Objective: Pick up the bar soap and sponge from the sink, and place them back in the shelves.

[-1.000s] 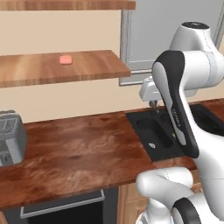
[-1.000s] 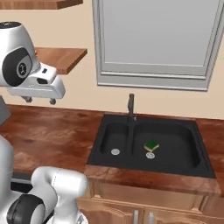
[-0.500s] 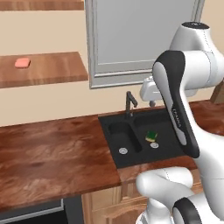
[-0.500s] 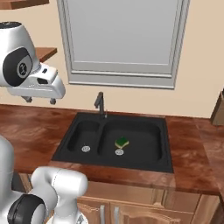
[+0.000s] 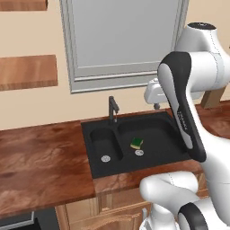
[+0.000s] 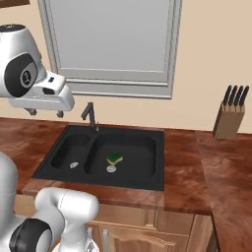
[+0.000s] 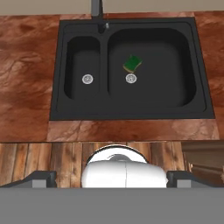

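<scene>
Tool (image 7: 112, 178) jaws wide apart, empty, high above near worktop (image 5: 40, 161) edge. Sponge (image 5: 137, 143) lies in sink's (image 5: 175, 152) large right bowl, just by drain. Shelves (image 5: 27, 72) far left.

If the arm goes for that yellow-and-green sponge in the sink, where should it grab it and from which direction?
Probably from straight above, since the sponge lies low in the sink's large basin, beside the drain, with walls blocking any sideways approach. It should pinch the two long yellow sides, fingers turned to match the block, which sits askew to the basin edges. The open gripper looks wide enough.
</scene>
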